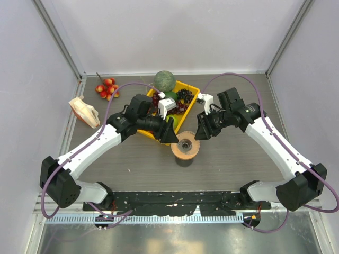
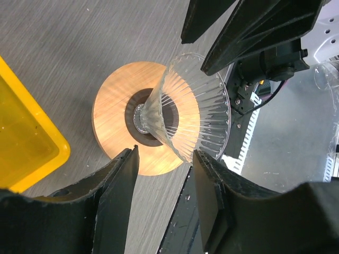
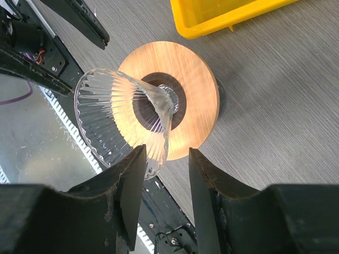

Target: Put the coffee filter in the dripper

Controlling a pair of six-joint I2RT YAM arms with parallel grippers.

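The dripper, a clear ribbed cone, stands with its neck in the hole of a tan wooden ring at the table's middle. My left gripper hangs just left of it and my right gripper just right of it. In the left wrist view the dripper lies just past the open left gripper, its rim near the right fingertip. In the right wrist view the dripper reaches the left fingertip of the open right gripper. Neither gripper has anything between its fingers. The coffee filters are in a beige bundle at the back left.
A yellow bin of fruit sits right behind the ring, with a green melon at its far corner. Red fruits and a beige bundle of coffee filters lie at the back left. A dark cup shows under the ring.
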